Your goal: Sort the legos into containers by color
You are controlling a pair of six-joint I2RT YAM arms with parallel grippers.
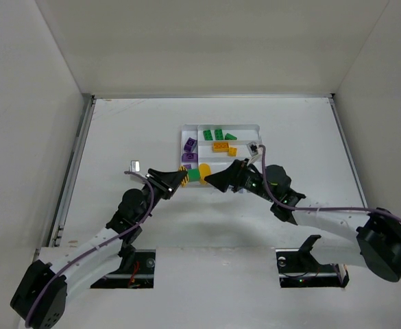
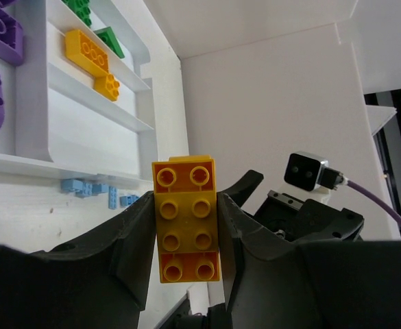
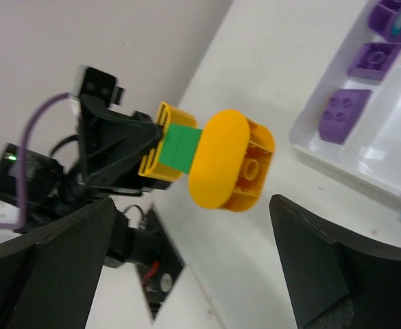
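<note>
While the tray (image 1: 184, 130) holds sorted purple, green and yellow legos, the top view puts the left gripper (image 1: 178, 179) and right gripper (image 1: 215, 180) nose to nose just in front of it, over a joined stack (image 1: 195, 174).

Left wrist: we see the yellow brick (image 2: 186, 219) clamped between both fingers (image 2: 135, 236). Light-blue legos (image 2: 90, 188) lie loose beside the tray.

Right wrist: jaws stand wide either side of the rounded orange piece (image 3: 224, 161), which is stuck to the green brick (image 3: 179, 151).

We judge that splitting the stack is in hand. Next, close on the orange piece and pull it straight off.

Bright, even light; blurred near edges.
</note>
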